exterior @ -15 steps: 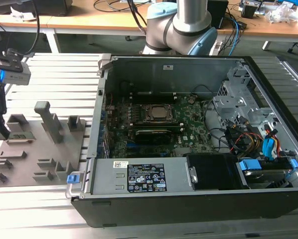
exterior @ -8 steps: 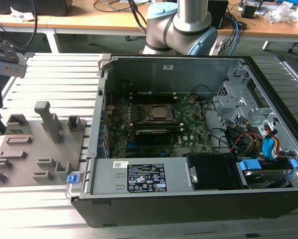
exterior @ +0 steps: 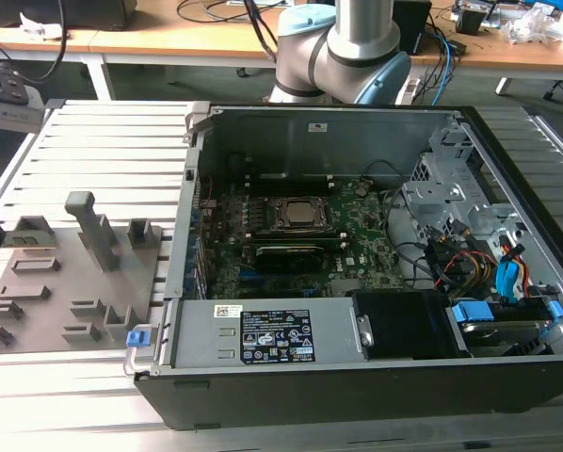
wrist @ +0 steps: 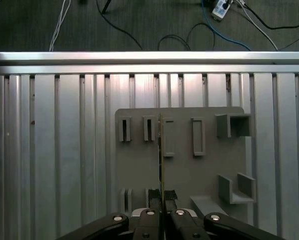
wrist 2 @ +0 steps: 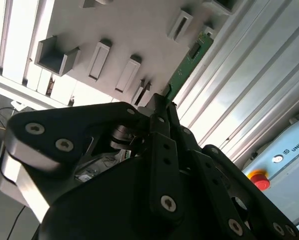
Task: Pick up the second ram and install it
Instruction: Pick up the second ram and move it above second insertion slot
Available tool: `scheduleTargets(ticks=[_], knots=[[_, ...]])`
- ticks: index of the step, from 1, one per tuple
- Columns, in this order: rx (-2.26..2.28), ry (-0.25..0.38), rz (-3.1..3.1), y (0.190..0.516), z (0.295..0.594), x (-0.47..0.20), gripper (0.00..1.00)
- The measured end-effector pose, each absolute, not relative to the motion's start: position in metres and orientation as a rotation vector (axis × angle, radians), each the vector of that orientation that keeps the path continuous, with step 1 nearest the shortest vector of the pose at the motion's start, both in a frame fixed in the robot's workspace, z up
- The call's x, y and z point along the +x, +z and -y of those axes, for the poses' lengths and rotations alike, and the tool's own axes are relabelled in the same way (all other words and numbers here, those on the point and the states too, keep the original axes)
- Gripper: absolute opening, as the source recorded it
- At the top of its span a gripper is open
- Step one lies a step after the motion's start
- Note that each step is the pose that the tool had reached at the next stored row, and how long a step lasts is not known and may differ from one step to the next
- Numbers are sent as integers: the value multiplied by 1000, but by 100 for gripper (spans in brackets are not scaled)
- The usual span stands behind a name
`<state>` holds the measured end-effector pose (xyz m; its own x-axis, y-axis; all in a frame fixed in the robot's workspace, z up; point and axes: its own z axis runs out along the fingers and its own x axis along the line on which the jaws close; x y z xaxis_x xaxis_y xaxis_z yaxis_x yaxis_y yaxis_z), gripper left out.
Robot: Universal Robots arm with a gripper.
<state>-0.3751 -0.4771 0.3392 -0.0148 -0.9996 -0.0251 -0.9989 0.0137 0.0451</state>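
Exterior view: the open computer case [exterior: 310, 395] stands on the slatted tabletop [exterior: 112, 141] with the motherboard [exterior: 366, 231] exposed. The grey fixture plate [exterior: 74, 282] lies just beside the case, on the exterior view's left. Second wrist view: the gripper [wrist 2: 162, 100] has its fingers pressed together, pinching the second ram [wrist 2: 188, 65] near its middle. The green stick runs straight out from the fingertips, over the plate. First wrist view: the stick [wrist: 160, 155] appears edge-on as a thin line over the plate, its long axis in line with the gap between the fingers [wrist: 170, 196]. It has cleared its holder.
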Motion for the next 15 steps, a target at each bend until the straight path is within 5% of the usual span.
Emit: scheduleTargets(ticks=[15], knots=[[2200,-89,2231,366,466,-375,14]])
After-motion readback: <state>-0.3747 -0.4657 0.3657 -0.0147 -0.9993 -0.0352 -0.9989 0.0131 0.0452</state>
